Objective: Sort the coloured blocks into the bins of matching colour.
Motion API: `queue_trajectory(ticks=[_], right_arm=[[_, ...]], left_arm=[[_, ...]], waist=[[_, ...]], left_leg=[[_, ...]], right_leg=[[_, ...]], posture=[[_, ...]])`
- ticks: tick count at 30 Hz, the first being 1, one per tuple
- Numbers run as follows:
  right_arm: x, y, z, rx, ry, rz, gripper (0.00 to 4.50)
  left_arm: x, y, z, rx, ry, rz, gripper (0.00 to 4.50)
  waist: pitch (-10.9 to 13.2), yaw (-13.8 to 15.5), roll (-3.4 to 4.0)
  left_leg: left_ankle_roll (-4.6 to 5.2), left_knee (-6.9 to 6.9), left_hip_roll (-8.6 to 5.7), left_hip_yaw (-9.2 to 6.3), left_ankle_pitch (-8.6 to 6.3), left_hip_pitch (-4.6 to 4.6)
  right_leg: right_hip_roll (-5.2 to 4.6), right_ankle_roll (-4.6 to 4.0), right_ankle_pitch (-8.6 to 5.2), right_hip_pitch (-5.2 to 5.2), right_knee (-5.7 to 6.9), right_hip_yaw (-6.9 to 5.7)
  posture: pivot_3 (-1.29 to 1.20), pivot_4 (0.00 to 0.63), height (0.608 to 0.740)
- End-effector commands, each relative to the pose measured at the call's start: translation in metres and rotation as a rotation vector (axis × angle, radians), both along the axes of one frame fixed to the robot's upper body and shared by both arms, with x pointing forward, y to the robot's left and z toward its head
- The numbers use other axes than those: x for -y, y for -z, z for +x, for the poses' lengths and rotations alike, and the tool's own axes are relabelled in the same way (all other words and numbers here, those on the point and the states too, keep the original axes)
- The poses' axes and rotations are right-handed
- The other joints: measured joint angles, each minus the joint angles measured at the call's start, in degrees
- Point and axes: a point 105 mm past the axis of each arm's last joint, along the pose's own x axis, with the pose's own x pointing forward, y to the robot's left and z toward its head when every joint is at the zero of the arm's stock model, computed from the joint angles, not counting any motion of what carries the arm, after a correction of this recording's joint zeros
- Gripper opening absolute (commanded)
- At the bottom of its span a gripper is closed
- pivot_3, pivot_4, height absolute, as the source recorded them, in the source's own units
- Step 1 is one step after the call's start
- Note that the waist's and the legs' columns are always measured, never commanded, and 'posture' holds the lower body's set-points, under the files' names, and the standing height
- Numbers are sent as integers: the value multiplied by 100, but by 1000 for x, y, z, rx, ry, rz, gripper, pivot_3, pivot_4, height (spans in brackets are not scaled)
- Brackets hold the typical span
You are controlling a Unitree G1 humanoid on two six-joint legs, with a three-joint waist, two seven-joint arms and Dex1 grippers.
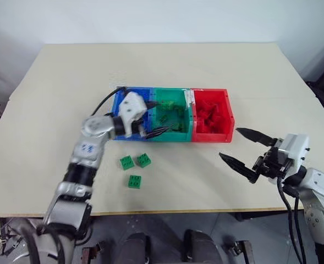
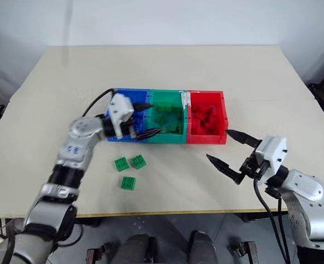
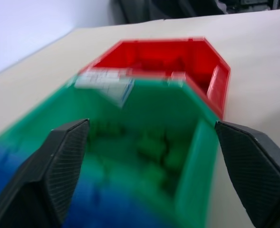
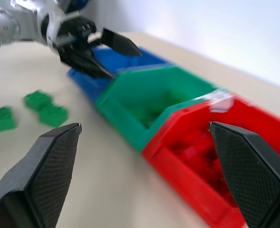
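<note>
The bins stand joined in a row at the table's middle: blue (image 1: 145, 91), green (image 1: 175, 135), red (image 1: 211, 137). Green blocks (image 1: 170, 115) lie inside the green bin and red blocks (image 1: 208, 118) inside the red one. Three more green blocks (image 1: 127, 162), (image 1: 144, 160), (image 1: 134, 181) lie on the table in front of the blue bin. My left gripper (image 1: 164, 117) hovers over the seam between the blue and green bins, open, with nothing between its fingers. My right gripper (image 1: 231, 143) hangs open and empty to the right of the red bin's front corner.
The beige table (image 1: 250, 71) has wide bare room behind and to both sides of the bins. Its front edge (image 1: 178, 210) runs close below the loose blocks. A black cable (image 1: 104, 102) loops from my left wrist over the blue bin.
</note>
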Motion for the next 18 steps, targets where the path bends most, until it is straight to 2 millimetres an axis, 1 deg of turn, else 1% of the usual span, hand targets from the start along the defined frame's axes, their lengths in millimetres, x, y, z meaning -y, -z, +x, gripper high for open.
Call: queue_trajectory(ticks=[1, 3, 5, 9, 11, 12, 14, 18], right_arm=[[-10, 9, -7, -54, -153, -78, 4500], [-16, 15, -7, -85, -223, -106, 4500], [-19, 17, -4, -87, -262, -118, 4500], [-22, 22, 1, -94, -320, -142, 4500], [-22, 24, 3, -94, -331, -149, 4500], [-22, 25, 4, -91, -331, -149, 4500], [-22, 25, 8, -76, -329, -148, 4500], [-17, 26, 9, -70, -318, -154, 4500]], left_arm=[[-37, -11, -29, 81, -14, 5, 4413], [-64, 3, -56, 21, -13, 29, 4413], [-87, 9, -74, -27, -62, 23, 4413], [-130, 18, -100, -60, -178, 68, 4413], [-141, 21, -107, -101, -208, 76, 4413], [-143, 25, -110, -131, -214, 94, 4413], [-139, 27, -112, -148, -208, 113, 4413], [-110, 31, -106, -164, -145, 160, 4413]], waist=[[0, -7, 0], [0, -27, 0], [1, -47, 1], [2, 28, 2], [2, 47, 3], [2, 49, 3], [3, 40, 5], [4, 39, 7]], left_leg=[[0, 1, 1, 0, 0, -1], [1, -2, 1, -1, -2, 1], [2, -3, 2, -3, -6, 2], [-1, 4, 2, -16, -11, 0], [-2, 4, 1, -22, -14, 1], [-2, 4, -1, -25, -15, 0], [-2, 3, -3, -25, -19, 0], [-4, 1, -3, -24, -23, 0]], right_leg=[[0, 0, 0, 0, -3, -1], [-2, 0, 0, 2, -7, 0], [-5, 0, 0, 4, -12, 0], [-8, 0, 0, 10, -17, -5], [-10, 0, 0, 12, -17, -7], [-12, -1, 0, 12, -17, -9], [-14, -1, 0, 12, -17, -8], [-13, -1, 0, 12, -17, -8]], posture=[[0, 150, 740], [0, 150, 740], [0, 150, 740], [0, 150, 740], [0, 150, 740], [0, 150, 740], [0, 150, 740], [0, 150, 740]])
